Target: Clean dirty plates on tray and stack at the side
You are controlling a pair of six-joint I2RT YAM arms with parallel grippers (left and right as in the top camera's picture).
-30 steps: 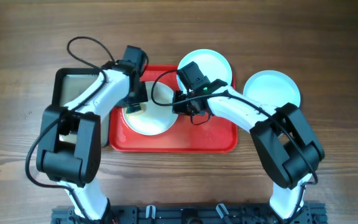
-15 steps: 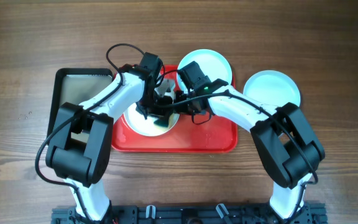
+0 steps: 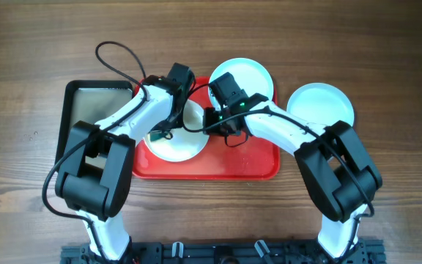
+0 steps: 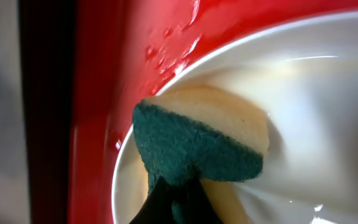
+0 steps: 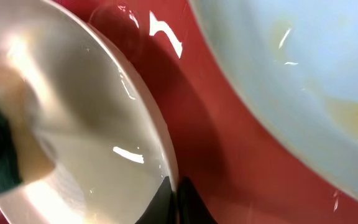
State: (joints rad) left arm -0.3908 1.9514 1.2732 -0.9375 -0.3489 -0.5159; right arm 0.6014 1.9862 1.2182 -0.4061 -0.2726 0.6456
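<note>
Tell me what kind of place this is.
Probably a lab bench staged for dishwashing, not a kitchen: bare wooden table, red tray with a plate, a green sponge on it; no sink in view.

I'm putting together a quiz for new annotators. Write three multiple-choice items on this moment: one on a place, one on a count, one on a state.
1. Where does the sponge lie?
A. on the black tray
B. in the left plate on the red tray
C. on bare wood

2. How many plates show in the overhead view?
A. two
B. three
C. four

3. What state is the left gripper in?
A. shut on the sponge
B. open and empty
C. shut on a plate rim

Answers:
1. B: the left wrist view shows the sponge pressed against the white plate, with the red tray beside it.
2. B: there is the left plate, the rear plate and the right plate.
3. A: the dark fingers pinch the green side of the sponge.
</note>
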